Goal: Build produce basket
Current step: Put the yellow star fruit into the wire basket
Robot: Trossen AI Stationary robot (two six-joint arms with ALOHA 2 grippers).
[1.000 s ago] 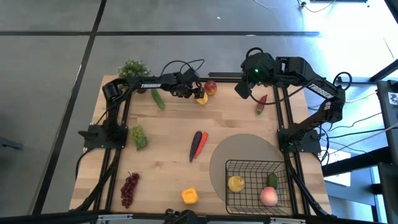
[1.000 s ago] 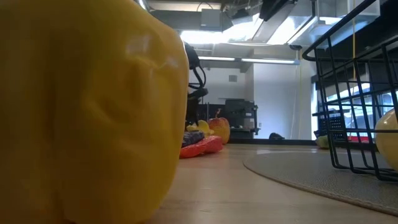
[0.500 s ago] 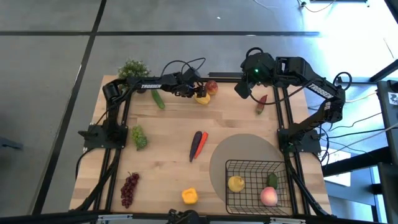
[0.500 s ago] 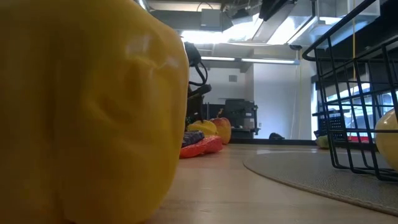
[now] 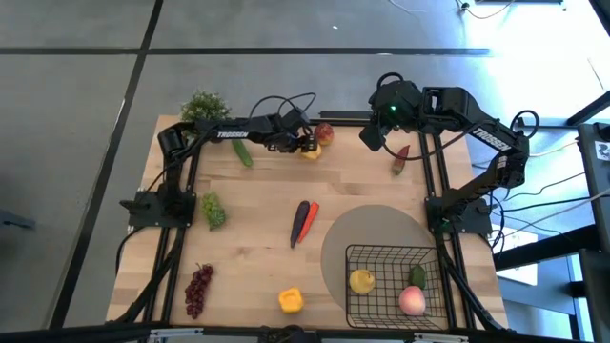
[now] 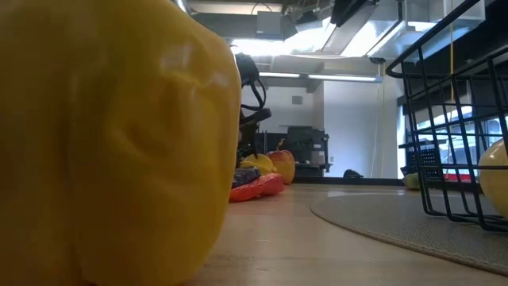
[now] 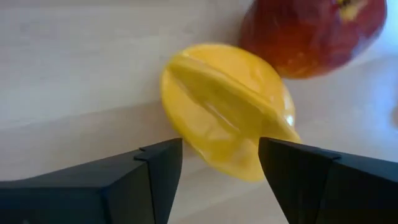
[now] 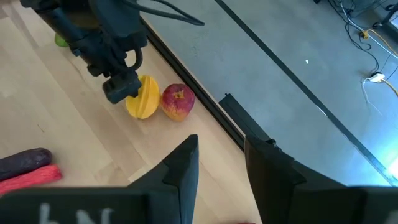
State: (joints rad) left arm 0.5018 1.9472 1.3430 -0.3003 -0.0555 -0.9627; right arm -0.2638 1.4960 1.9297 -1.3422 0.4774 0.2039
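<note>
The left claw [image 5: 307,145] was seen open just short of a yellow fruit [image 7: 227,109] beside a red apple [image 5: 324,134] at the desk's far edge; the right claw's [image 8: 221,163] fingers were parted, nothing held

Grey concrete floor [image 5: 86,114] crossed by dark seams surrounds the wooden table [image 5: 257,257]. Beyond it, white walls [image 6: 349,127], bright ceiling lights [image 6: 270,48], and a dark cabinet [image 6: 305,147] against the far wall.

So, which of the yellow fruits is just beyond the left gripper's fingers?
The ridged yellow starfruit beside the red apple; the left gripper is just short of it. The yellow pepper lies apart.
</note>
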